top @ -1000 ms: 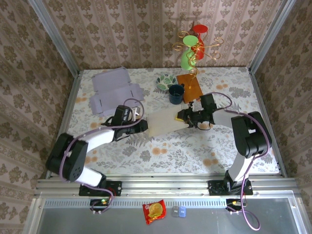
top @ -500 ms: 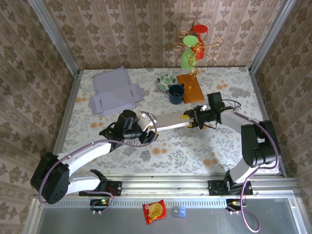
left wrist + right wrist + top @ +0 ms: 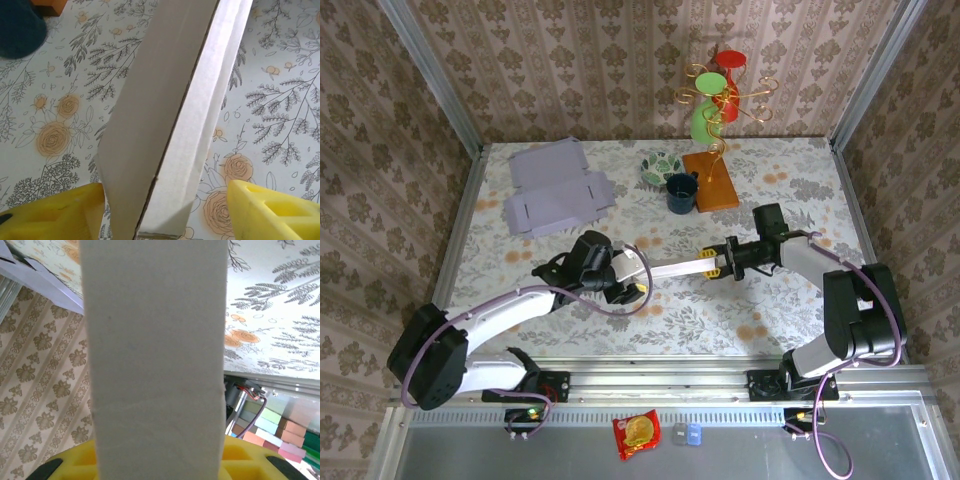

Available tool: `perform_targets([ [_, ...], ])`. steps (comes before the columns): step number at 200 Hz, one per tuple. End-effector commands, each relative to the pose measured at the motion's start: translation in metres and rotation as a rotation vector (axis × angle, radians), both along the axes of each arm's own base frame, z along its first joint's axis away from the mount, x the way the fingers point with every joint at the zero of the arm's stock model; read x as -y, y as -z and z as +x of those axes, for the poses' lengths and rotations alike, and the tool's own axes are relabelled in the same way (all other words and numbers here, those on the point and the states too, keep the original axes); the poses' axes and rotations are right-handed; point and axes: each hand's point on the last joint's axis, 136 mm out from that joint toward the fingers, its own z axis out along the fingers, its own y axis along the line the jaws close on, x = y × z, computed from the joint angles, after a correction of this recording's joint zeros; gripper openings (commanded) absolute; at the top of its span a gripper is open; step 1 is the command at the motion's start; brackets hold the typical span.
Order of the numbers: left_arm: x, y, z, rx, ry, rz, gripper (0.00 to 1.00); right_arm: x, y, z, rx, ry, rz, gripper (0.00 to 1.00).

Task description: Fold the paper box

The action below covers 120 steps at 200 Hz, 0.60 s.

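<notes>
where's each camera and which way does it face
Top external: above, behind the bases, looking down on the table; both arms, left tool, right tool.
Left wrist: on left arm, looking along the paper box at the table; yellow fingers.
Right wrist: on right arm, looking along the box; yellow fingers.
All share the box.

White paper box [image 3: 675,267], floral table [image 3: 770,305]

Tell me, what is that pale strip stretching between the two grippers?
That is the paper box, folded up and seen edge-on in the top view. It spans the whole stretch from the left gripper to the right gripper.
</notes>
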Motion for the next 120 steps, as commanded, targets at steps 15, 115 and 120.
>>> perform_targets([
  [15,0.008,-0.004,0.010,0.044,0.022,0.018,0.66,0.000,-0.002,-0.023,-0.114,-0.006,0.034,0.26],
  [115,0.037,0.002,0.011,-0.057,0.074,-0.008,0.43,0.008,0.010,-0.023,-0.146,0.035,0.050,0.38],
  [120,0.039,0.002,0.010,-0.064,0.075,-0.009,0.42,0.009,0.010,-0.021,-0.143,0.042,0.053,0.40],
])
